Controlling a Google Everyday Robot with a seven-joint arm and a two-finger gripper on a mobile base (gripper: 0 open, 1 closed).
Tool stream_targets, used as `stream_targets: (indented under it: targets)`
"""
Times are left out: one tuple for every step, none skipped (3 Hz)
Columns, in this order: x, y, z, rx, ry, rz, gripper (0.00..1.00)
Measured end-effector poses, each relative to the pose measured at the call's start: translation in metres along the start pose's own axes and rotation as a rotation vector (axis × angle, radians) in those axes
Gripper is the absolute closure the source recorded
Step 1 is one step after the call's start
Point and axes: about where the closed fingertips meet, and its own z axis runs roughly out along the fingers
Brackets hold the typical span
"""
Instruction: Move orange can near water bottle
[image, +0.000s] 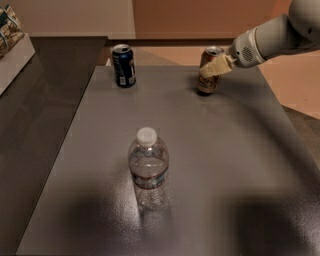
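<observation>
The orange can (208, 80) stands at the far right of the grey table (225, 150). My gripper (215, 66) reaches in from the upper right on a white arm and sits right at the can's upper half, overlapping its front. The water bottle (148, 167), clear with a white cap and a dark label band, stands upright in the near middle of the table, well apart from the can and the gripper.
A dark blue can (123, 65) stands at the far left of the table. A pale shelf or box (12, 50) juts in at the left edge of the view. Dark floor lies to the left, tan floor to the right.
</observation>
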Motion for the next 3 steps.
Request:
stream_targets:
  targets:
    - [-0.002,0.043,-0.023,-0.093,-0.010,-0.074,1.00]
    - [0.005,0.090,-0.046,-0.193,-0.003,-0.149,1.00]
    - [0.019,0.140,-0.069,-0.289,0.006,-0.222,1.00]
